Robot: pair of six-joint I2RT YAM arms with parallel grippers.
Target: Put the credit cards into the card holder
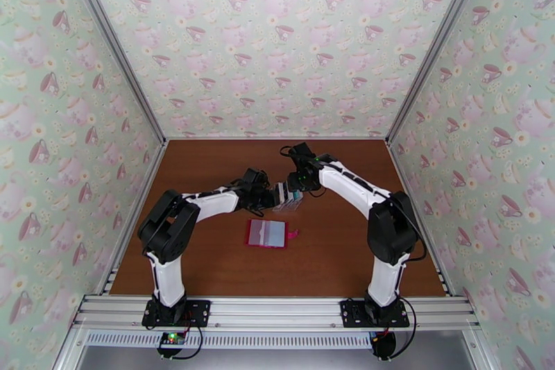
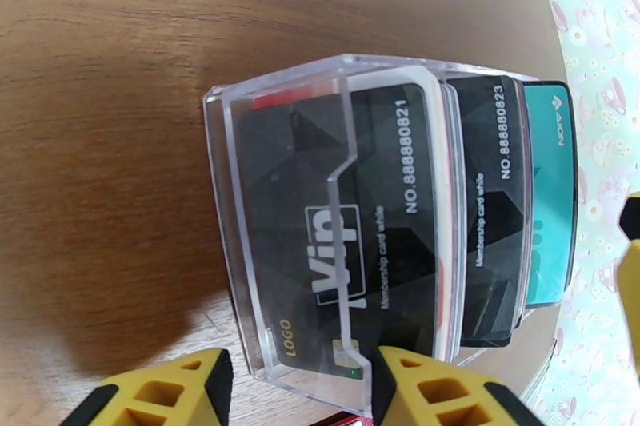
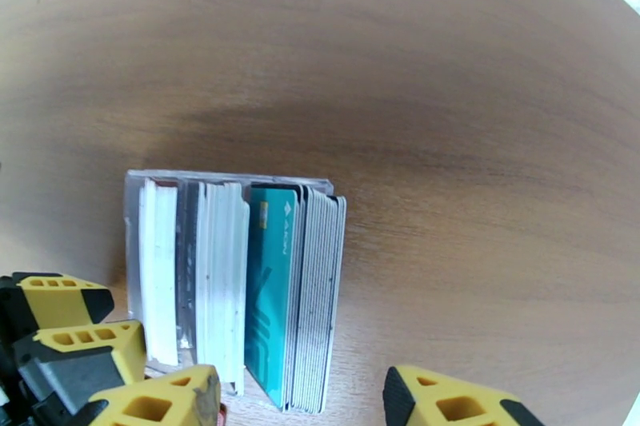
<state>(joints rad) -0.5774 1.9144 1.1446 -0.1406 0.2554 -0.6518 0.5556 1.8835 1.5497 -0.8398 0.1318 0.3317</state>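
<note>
The credit cards (image 3: 240, 276) are not lying loose. They stand on edge, packed in a clear stand (image 2: 232, 180) in the middle of the counter (image 1: 208, 260), and both arms reach in to it from either side. The right claw (image 3: 300, 400) looks straight along the pack. The cards' long edges run away from it, and its yellow fingers are released, spread to either side of the teal card (image 3: 268, 292) and the grey-edged bundle beside it. There is a clear gap on the outer side, so nothing is grasped. For a pinch across that bundle, I judge this arm the better placed. The left claw (image 2: 300, 388) comes at the stand's flat front. Its jaws are apart, flanking the lower end of the transparent wall, with a sliver of space on one side, so it looks released rather than clenched. The stand is hard, glossy acrylic with a notched divider. The cards are thin and stiff: glossy black ones with white print, white ones, and the teal one. The card holder (image 1: 267, 232) lies open and flat, nearer the arm bases than the stand and about midway between them. It is red-rimmed with pale inner pockets.
</note>
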